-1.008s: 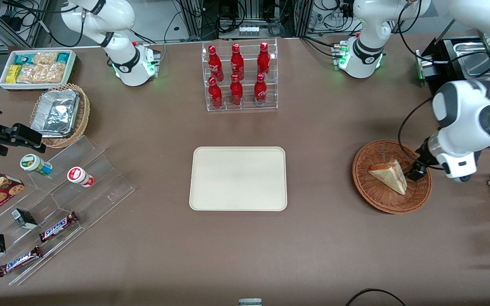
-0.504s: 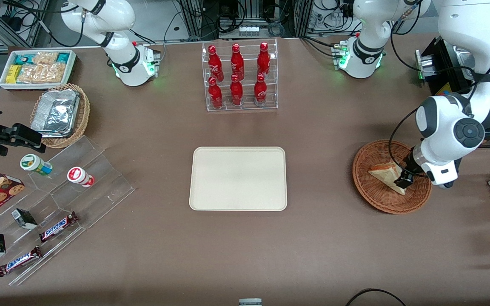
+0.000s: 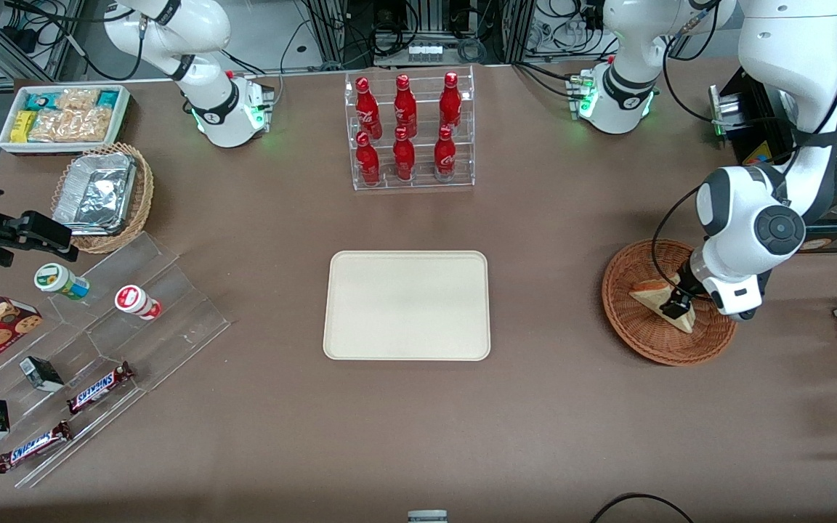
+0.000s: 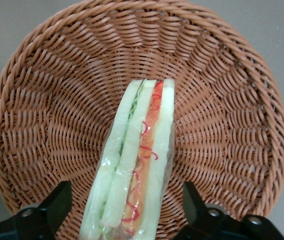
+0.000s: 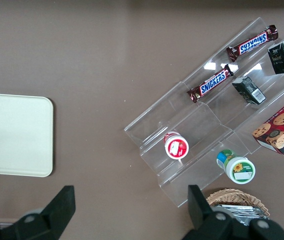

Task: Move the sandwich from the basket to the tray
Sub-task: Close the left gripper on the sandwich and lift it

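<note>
Now the black two-finger gripper (image 4: 127, 212) is hanging wide open astride the plastic-wrapped white-bread wedge sandwich (image 4: 134, 165), w/ fingers either side, lying in the round reddish-brown wicker basket (image 4: 42, 115); prob. lining up a pinch before carrying to the bare cream rectangular tray (image 3: 407, 305).

Left end effector (image 4: 127, 212) lowered, fingers spread

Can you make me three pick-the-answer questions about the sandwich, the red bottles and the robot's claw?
1. Where is the sandwich?
A. on the tray
B. in the basket
C. in the bottle rack

2. How many red bottles stand in the rack?
A. four
B. six
C. eight

3. How is the gripper?
A. open, a finger on each side of the sandwich
C. shut on a bottle
B. shut on the tray's rim

Answers: 1 B, it lies in the basket, and the tray holds nothing. 2 B, two rows of three. 3 A, the wrist view shows the fingers apart, clear of the bread.
</note>
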`<state>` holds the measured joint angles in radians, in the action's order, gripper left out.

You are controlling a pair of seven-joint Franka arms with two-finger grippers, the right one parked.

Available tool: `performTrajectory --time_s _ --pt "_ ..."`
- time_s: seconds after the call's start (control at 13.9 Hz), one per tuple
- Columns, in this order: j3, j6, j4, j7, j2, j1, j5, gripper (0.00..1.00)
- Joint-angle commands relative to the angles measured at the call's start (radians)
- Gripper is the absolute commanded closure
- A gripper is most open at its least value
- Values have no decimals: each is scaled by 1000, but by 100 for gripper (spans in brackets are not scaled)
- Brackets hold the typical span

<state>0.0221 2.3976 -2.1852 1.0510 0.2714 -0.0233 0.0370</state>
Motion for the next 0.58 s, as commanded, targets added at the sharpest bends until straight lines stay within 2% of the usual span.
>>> performTrajectory --time_s 0.0,0.22,0.29,0.5 --pt "2 3 -15 1 -9 -4 -3 41" --pt "2 -27 -10 -2 -14 -4 -3 82" --pt "2 -38 -7 -2 -15 -6 -3 90" --pt "2 -108 37 -6 -20 -7 0 90"
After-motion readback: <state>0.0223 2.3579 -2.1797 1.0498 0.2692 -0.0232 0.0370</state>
